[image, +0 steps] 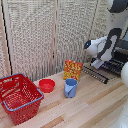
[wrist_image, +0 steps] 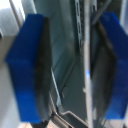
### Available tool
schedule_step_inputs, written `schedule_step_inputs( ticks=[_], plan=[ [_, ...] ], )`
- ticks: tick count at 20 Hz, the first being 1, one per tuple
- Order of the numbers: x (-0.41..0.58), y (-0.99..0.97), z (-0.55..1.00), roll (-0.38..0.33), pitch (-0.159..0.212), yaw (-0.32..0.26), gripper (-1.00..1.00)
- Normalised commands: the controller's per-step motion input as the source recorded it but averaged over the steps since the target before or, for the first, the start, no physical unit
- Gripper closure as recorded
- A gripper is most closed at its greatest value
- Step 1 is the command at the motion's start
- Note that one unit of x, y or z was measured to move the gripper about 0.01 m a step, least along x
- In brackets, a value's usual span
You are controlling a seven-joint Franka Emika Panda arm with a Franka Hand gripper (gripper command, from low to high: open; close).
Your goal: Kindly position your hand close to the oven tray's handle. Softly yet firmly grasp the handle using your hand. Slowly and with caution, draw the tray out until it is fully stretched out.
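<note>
On the exterior view's right, the white robot arm [image: 106, 46] is seen reaching down toward the oven tray [image: 100, 73], a dark rack of thin parallel bars that sticks out from the oven [image: 121, 56], whose body is mostly hidden behind the arm. The handle [image: 95, 74], a long dark bar, runs along the rack's front edge, on the side toward the wooden table [image: 95, 107]. The hand [image: 96, 63] is placed just above this front part, probably because the handle is the only part made for pulling. In the wrist view, the hand [wrist_image: 70, 65] is shown with its two blue fingers [wrist_image: 27, 65] held apart, so the claw is open, and a thin pale bar [wrist_image: 88, 65] runs between them; whether this bar is the handle itself or another bar of the rack cannot be told, since the picture is blurred. No contact between the pads and the bar is seen. It is judged that the grasp has not been made yet and that closing on the bar is the step now in hand. Farther to the exterior view's left, a blue cup [image: 70, 88], a red bowl [image: 47, 85], an orange box [image: 73, 70] and a red basket [image: 20, 97] stand on the table, the orange box right beside the end of the long dark bar.
</note>
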Motion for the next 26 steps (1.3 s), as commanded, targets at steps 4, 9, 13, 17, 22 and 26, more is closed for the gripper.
schedule_step_inputs(
  ticks=[4, 9, 13, 17, 22, 26],
  plan=[
    [-0.015, -0.18, 0.0, 0.039, 0.0, -0.026, 1.0],
    [-0.053, 0.11, 0.0, 0.025, -0.008, -0.056, 1.0],
    [-0.084, 0.74, 0.0, -0.025, -0.035, -0.071, 1.0],
    [-0.089, 0.81, 0.0, -0.055, -0.047, -0.066, 1.0],
    [-0.039, 0.78, 0.0, -0.077, -0.028, -0.049, 1.0],
    [0.0, 0.51, 0.0, -0.075, -0.003, -0.02, 1.0]
  ],
)
